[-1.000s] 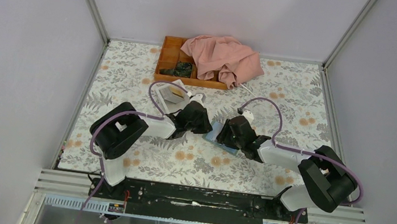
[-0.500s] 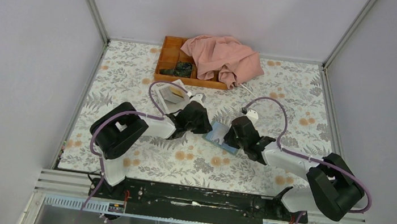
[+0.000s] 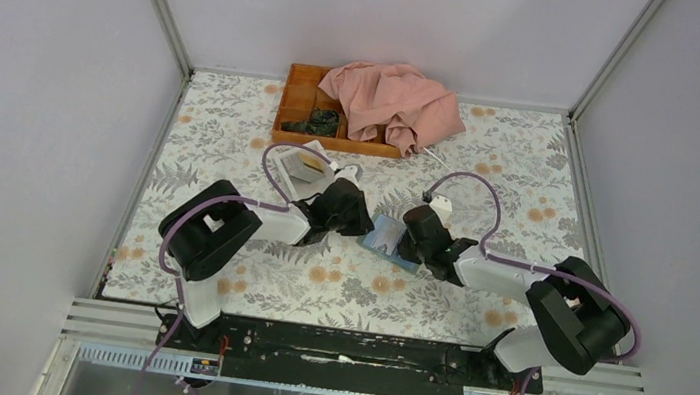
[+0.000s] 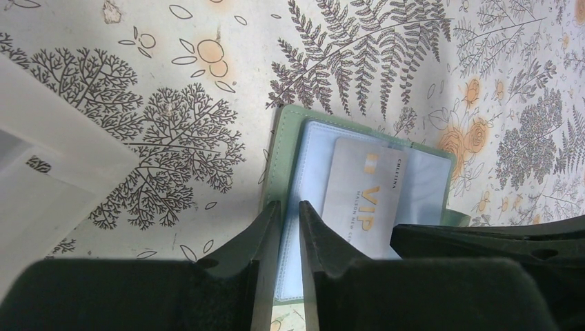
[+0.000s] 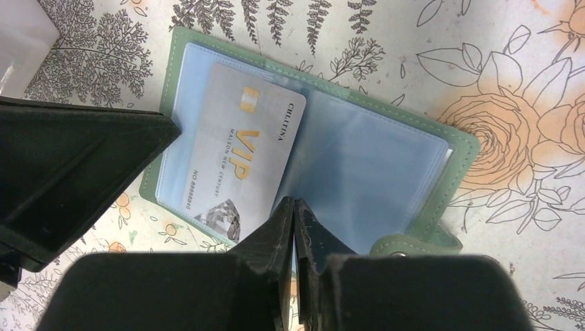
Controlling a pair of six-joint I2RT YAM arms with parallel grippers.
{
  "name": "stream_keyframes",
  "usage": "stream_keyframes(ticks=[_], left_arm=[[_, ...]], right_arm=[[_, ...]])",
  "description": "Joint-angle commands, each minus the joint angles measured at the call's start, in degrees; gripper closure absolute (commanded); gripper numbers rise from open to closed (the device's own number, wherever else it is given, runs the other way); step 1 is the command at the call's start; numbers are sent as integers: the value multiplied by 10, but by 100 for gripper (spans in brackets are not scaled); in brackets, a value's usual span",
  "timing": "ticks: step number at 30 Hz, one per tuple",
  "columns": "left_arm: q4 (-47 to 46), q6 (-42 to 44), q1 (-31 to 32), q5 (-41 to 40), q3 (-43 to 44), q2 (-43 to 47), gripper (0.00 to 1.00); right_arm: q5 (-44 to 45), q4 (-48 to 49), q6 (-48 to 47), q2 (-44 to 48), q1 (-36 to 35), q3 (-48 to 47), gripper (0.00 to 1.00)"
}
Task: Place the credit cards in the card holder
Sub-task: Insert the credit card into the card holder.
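1. On the table (image 3: 529, 179) between both arms: card holder (image 3: 384, 237) lying open, silver VIP credit card (image 5: 241, 155) on a pale blue sleeve.
2. Left gripper (image 4: 290, 207): narrow gap, pinching the holder's edge (arm low, reaching inward).
3. Right gripper (image 5: 293, 203): almost pressed together, empty, tips against the sleeve beside the card's edge.
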State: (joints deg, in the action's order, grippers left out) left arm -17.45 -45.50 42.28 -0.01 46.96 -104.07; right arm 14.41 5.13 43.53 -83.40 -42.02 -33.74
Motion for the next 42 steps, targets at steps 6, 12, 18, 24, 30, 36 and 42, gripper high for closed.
stream_keyframes(ticks=[6,12,18,24,30,36,42], left_arm=[[73,10,7,-16,-32,-42,76],[80,8,8,-24,-35,-13,75],[83,4,7,-31,-43,14,68],[96,6,2,-55,-54,50,58],[91,4,-9,-66,-73,72,57],[50,-1,-10,-60,-99,95,51],[25,-1,-11,-67,-120,125,44]], right_arm=[[11,-3,-7,-36,-4,-41,92],[8,-3,-8,-50,-4,-47,93],[4,-3,-8,-58,-4,-51,93],[1,-2,-7,-65,-4,-53,93],[-1,-1,-10,-69,-4,-55,93],[-11,-3,-19,-76,-4,-67,94],[-26,-5,-30,-94,-4,-92,94]])
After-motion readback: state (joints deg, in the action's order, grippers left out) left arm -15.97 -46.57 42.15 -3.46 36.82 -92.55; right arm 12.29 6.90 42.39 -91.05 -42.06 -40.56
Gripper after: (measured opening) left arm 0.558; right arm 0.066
